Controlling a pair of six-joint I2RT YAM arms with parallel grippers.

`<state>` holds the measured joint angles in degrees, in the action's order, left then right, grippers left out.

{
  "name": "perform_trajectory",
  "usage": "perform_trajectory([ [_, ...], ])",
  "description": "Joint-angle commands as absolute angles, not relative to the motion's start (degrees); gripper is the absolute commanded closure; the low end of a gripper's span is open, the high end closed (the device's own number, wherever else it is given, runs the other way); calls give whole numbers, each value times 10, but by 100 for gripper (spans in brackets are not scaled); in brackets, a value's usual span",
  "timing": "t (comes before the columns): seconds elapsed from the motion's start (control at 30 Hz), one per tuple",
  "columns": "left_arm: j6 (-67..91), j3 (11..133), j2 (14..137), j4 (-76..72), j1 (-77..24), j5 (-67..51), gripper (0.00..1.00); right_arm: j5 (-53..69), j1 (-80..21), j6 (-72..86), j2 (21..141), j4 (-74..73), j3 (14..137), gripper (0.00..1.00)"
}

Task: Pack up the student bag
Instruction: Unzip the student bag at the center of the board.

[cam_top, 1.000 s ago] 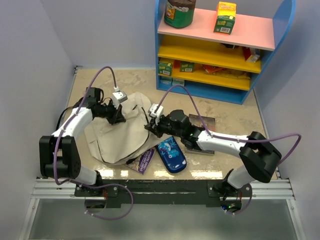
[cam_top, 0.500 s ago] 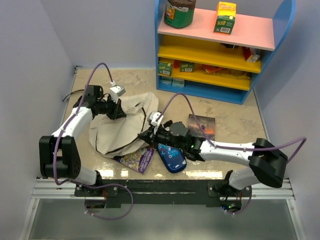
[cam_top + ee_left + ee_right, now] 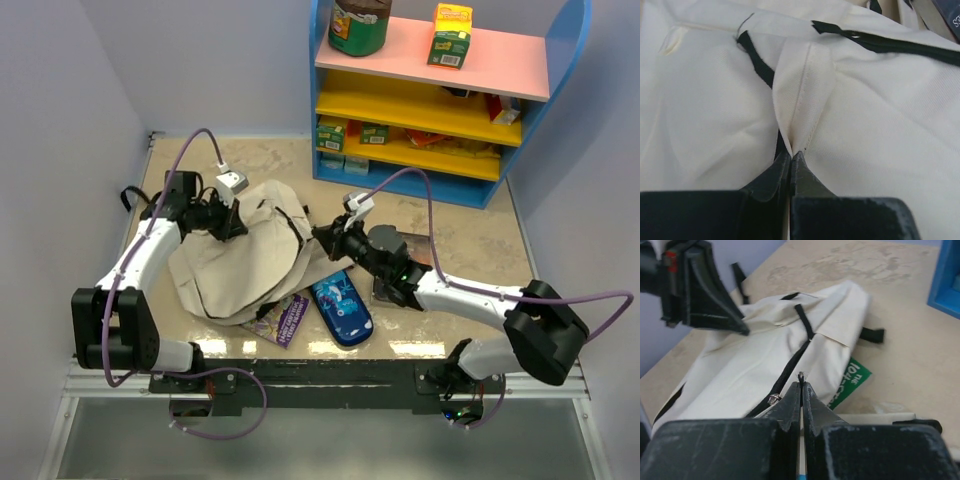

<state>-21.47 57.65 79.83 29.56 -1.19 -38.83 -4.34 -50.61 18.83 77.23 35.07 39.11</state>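
White capitals reading "THE" stand on the green packet point(image 3: 854, 381) that shows from under the edge of the bag point(image 3: 765, 355). A larger line below them is half covered, and we cannot read it surely. Print on the yellow box point(image 3: 451, 34) on the far top shelf point(image 3: 500, 62) and on the near purple packet point(image 3: 285, 318) is too small for us to read.

Staged lab robot cell: plain partition walls point(image 3: 70, 120) box in a tabletop point(image 3: 480, 250), toy-coloured grocery shelf point(image 3: 410, 52), aluminium mounting rail point(image 3: 100, 378).
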Motion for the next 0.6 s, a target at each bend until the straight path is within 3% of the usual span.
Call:
perform_trajectory([
  [0.0, -216, 620, 774, 359, -10, -405, 100, -44, -471, 189, 774, 339, 417, 100],
  [0.03, -227, 637, 774, 378, -11, -422, 98, -47, -468, 172, 780, 327, 432, 100],
  [0.13, -233, 661, 763, 409, -12, -448, 74, -29, -458, 158, 794, 314, 438, 100],
  [0.17, -240, 668, 762, 427, -13, -452, 58, -17, -459, 155, 795, 311, 439, 100],
  [0.23, -277, 698, 765, 447, -18, -450, 40, -7, -458, 145, 795, 309, 436, 100],
  [0.27, -287, 708, 769, 460, -18, -448, 26, -5, -458, 142, 795, 308, 435, 100],
  [0.43, -335, 770, 778, 462, -18, -484, 17, -1, -458, 142, 798, 317, 415, 100],
  [0.53, -375, 738, 780, 421, -35, -537, 11, 12, -458, 145, 802, 323, 410, 100],
  [0.57, -377, 716, 777, 358, -40, -549, 0, 17, -458, 147, 802, 326, 409, 100],
])
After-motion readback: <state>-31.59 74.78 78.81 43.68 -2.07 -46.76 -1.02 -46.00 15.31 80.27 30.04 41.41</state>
